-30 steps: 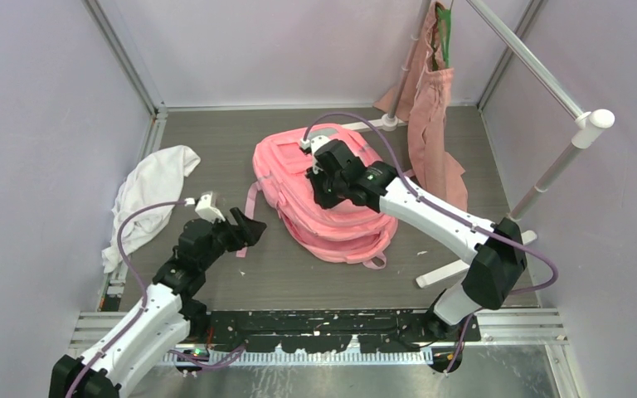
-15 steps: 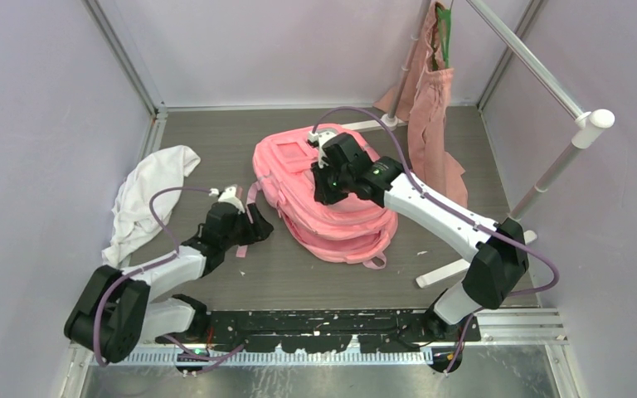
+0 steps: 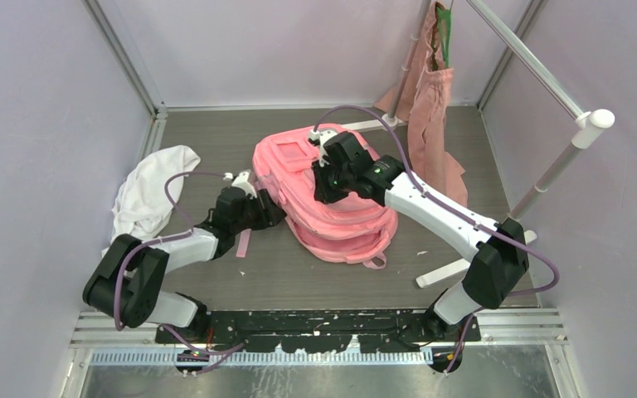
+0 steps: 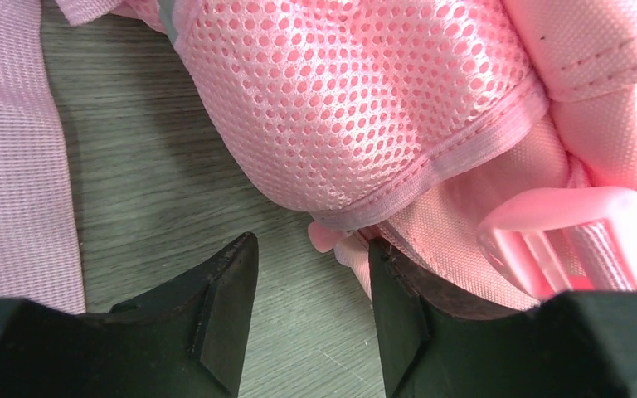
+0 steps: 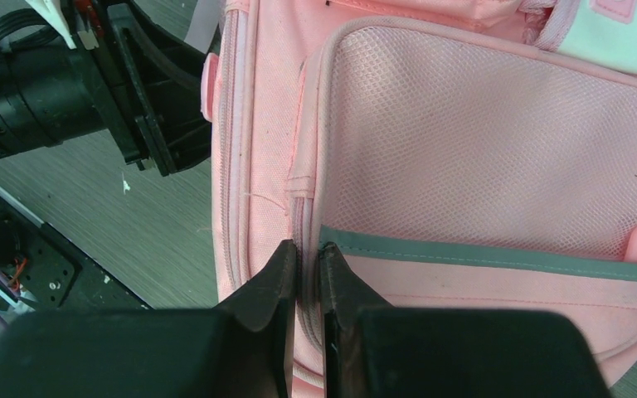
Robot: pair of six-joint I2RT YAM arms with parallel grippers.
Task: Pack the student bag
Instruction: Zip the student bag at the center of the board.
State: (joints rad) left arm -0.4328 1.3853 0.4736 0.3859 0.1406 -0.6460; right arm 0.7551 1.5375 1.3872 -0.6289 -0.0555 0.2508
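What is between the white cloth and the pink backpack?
In the top view, the left end effector and a pink strap trailing from the bag lie between the white cloth and the pink backpack.

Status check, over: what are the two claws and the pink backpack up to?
Left gripper open at edge of backpack, holding nothing. Right gripper pinched shut on a backpack pocket seam. Loose strap lies beside left gripper.
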